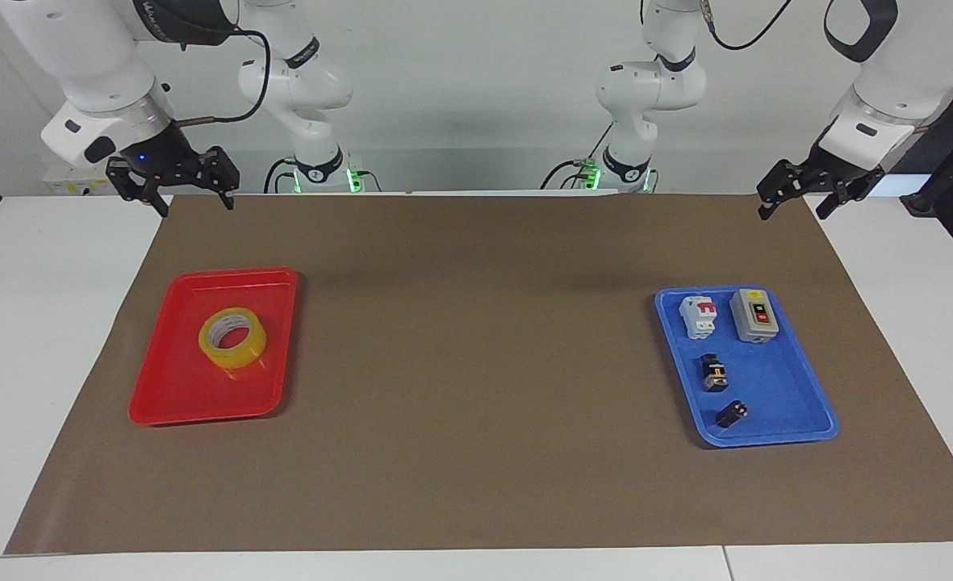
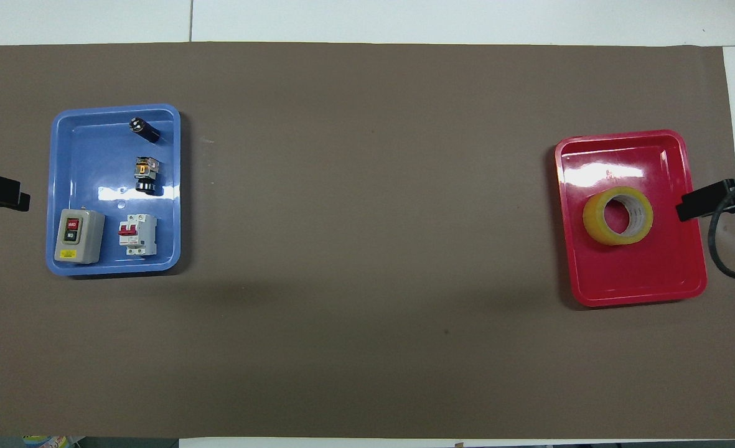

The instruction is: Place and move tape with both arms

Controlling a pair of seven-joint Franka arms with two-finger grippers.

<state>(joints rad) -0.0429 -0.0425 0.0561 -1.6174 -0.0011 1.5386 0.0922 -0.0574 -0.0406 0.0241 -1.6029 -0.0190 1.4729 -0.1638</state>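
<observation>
Tape (image 1: 232, 336) sits in the red tray (image 1: 171, 397); right gripper (image 1: 191, 198) and left gripper (image 1: 792, 203) hang spread wide, empty, by the mat's (image 1: 476, 363) short ends.

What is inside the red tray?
Only the tape lies flat in the red tray. The tray floor under the roll is covered; through its hole, only red shows.

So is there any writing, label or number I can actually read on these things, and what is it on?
No text here can be read for certain.
Grey switch box in the blue tray: red and black buttons with white marks, plus a yellow sticker, too small to read.
White circuit breaker: print too small.
Tape in the red tray: marks on the inner core, blurred.
Right arm: white lettering on the dark band, unreadable.
</observation>
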